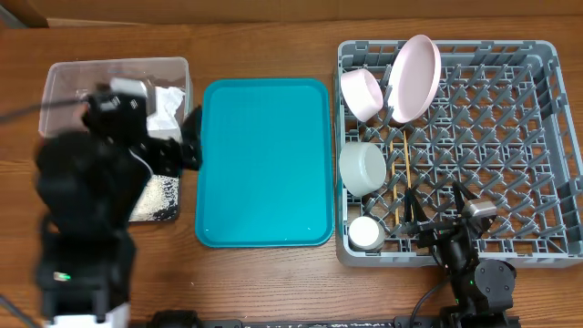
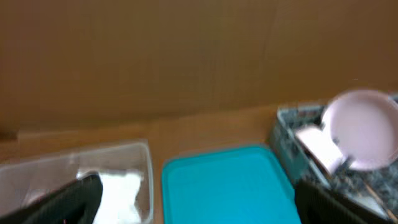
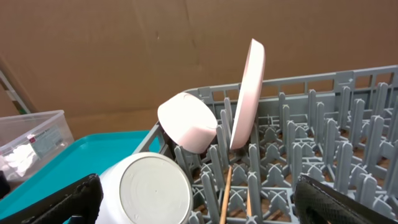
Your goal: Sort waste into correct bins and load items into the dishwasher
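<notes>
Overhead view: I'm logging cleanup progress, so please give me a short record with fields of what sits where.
rack: plate upright, pink bowl, grey bowl, cup, chopsticks
tub: napkin
black tray: rice
teal tray: nothing on it
left hand: open, holding nothing, by the tub's right edge
right hand: open, holding nothing, over the rack's near side

The wooden bench (image 1: 273, 46) carries a clear tub (image 1: 68, 77) at the left, a teal tray (image 1: 264, 164) mid-bench, and a grey dish rack (image 1: 510, 137) on the right.
</notes>
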### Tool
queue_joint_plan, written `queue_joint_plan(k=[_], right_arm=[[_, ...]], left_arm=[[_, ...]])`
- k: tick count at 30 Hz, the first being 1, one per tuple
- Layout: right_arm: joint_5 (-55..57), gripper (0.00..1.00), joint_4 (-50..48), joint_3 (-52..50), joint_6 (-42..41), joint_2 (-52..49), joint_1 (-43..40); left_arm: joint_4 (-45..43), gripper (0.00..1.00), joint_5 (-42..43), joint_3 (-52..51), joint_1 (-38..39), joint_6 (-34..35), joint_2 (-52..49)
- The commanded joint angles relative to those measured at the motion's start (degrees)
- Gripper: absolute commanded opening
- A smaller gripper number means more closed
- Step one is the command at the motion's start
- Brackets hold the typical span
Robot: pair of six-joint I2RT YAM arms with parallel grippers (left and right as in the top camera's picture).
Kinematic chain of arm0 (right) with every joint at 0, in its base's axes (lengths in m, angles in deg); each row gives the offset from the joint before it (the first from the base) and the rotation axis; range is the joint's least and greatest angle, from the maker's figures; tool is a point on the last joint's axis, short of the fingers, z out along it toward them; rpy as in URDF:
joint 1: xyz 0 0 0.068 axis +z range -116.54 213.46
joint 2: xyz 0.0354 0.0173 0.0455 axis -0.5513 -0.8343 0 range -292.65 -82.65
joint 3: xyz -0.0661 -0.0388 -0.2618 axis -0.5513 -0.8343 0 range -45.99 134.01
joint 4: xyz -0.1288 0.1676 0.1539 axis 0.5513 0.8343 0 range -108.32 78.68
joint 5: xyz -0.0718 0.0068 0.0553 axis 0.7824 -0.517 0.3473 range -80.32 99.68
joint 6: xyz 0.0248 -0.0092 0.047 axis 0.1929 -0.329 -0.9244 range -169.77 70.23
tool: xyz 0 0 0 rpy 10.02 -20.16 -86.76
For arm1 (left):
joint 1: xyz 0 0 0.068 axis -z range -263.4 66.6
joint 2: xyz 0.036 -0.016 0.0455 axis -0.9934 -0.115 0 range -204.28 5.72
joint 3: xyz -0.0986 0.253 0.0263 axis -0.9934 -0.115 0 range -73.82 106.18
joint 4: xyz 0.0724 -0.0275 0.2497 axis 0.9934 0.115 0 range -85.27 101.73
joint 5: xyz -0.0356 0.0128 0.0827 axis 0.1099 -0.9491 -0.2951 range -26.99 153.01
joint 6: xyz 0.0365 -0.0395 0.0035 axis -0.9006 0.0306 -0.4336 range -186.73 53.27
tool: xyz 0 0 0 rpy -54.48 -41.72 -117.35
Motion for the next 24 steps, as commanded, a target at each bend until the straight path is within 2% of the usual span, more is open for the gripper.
queue_joint_plan(k=[1,5,8,10,18,23,24], right_arm=[[0.28,1.00,-0.28,-0.61,0.22,0.63,-0.28],[0.28,1.00,-0.28,-0.61,0.22,0.63,-0.28],[0.28,1.00,-0.28,-0.61,0.22,0.63,-0.28],[0.28,1.00,-0.31,-0.61,0.22,0.63,-0.28],[0.28,1.00,-0.31,-0.61,0.22,0.63,-0.28],[0.28,1.00,-0.31,-0.61,0.22,0.63,-0.28],[0.28,1.00,-0.28,-0.61,0.22,0.63,-0.28]], left_arm=[[-16.37,1.00,3.17,-21.51,-0.44,-0.83,9.22],[-34.32,1.00,3.26,-41.09,-0.42,-0.85,18.05],[-43.54,1.00,2.34,-54.34,-0.44,-0.94,26.40],[-45.24,1.00,0.85,-59.04,-0.44,-0.94,30.75],[-43.50,1.00,-3.50,-67.84,-0.42,-1.38,43.15],[-29.35,1.00,-4.59,-67.76,-0.44,-1.97,49.81],[-28.79,1.00,-4.94,-67.76,-0.42,-1.62,50.88]])
